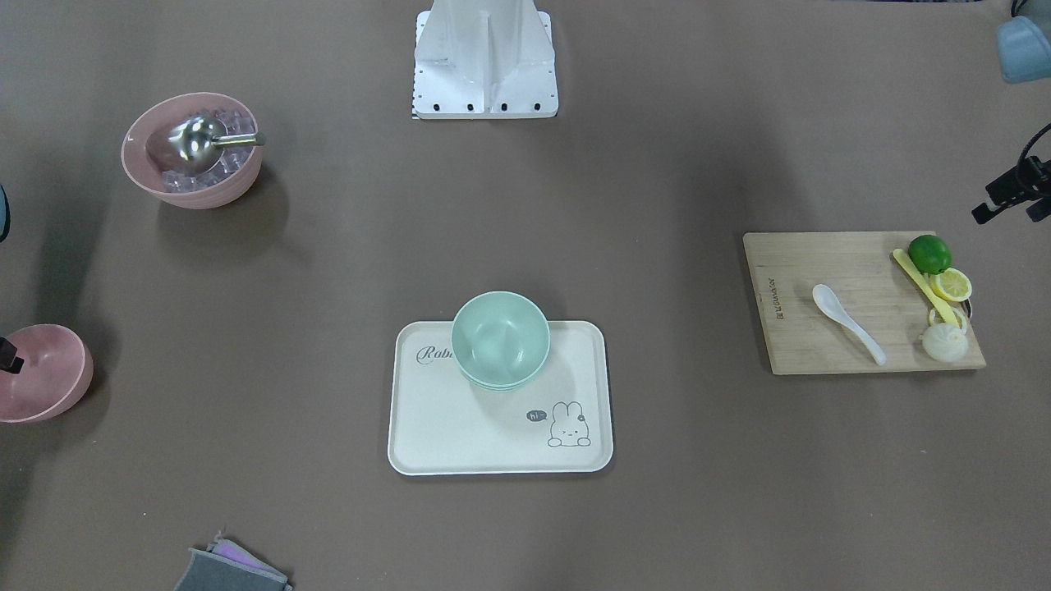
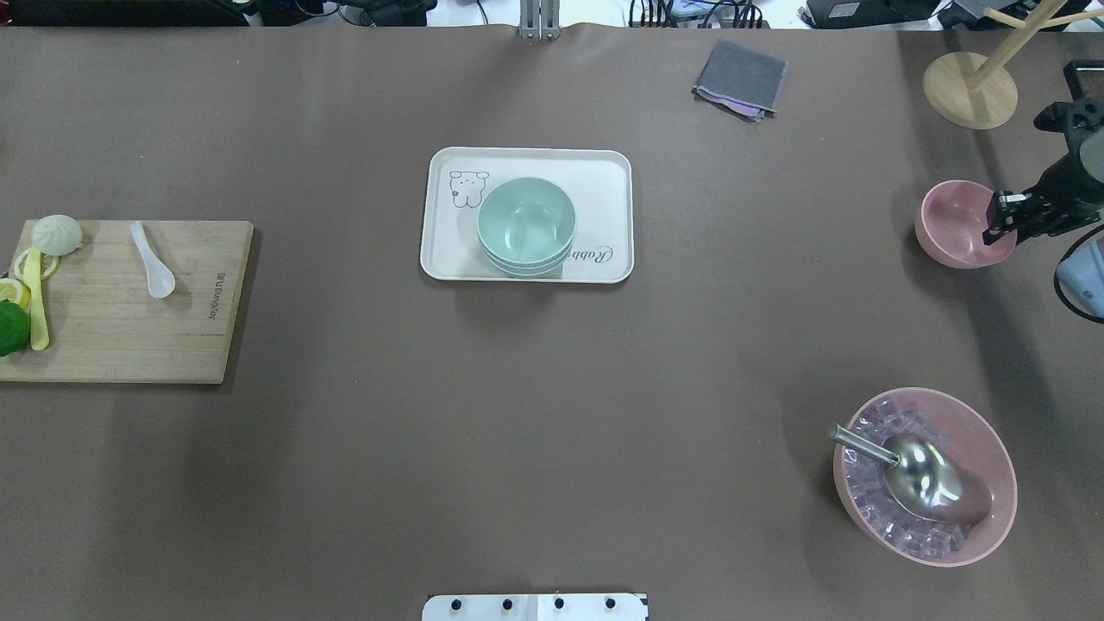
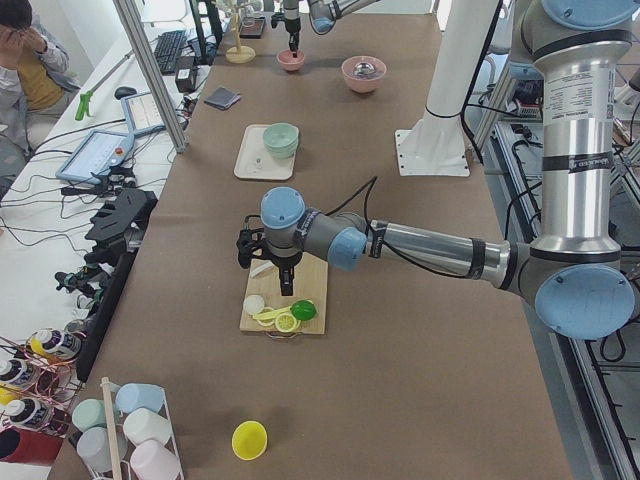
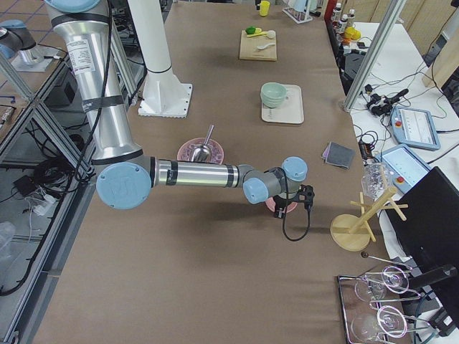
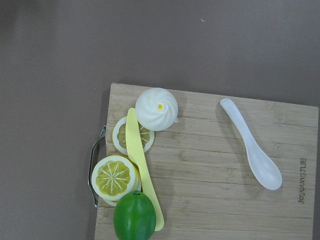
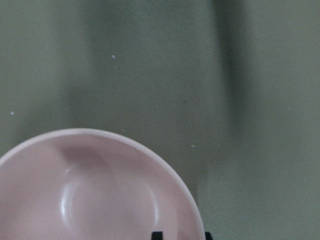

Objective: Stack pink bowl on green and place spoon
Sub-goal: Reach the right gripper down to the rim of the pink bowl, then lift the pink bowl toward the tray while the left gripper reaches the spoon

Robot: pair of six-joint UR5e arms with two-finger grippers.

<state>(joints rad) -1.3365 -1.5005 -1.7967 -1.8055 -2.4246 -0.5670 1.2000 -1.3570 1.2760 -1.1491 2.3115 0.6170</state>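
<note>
The empty pink bowl [image 2: 957, 226] sits on the table at the far right, at the left edge of the front view [image 1: 41, 377]. My right gripper [image 2: 1000, 217] is at its rim. In the right wrist view its fingertips [image 6: 157, 235] stand one inside and one outside the rim of the bowl [image 6: 90, 200], with a gap between them. Stacked green bowls [image 2: 526, 224] stand on the cream tray [image 2: 604, 190]. The white spoon [image 2: 153, 260] lies on the cutting board [image 5: 200, 200]. My left gripper [image 3: 268, 268] hovers above the board; it is wide open.
A larger pink bowl [image 2: 1000, 448] holds ice cubes and a metal scoop at the near right. The board also carries a lime [image 5: 134, 216], lemon slices, a bun [image 5: 156, 109] and a yellow knife. A grey cloth [image 2: 740, 78] and a wooden stand [image 2: 970, 86] are at the back right.
</note>
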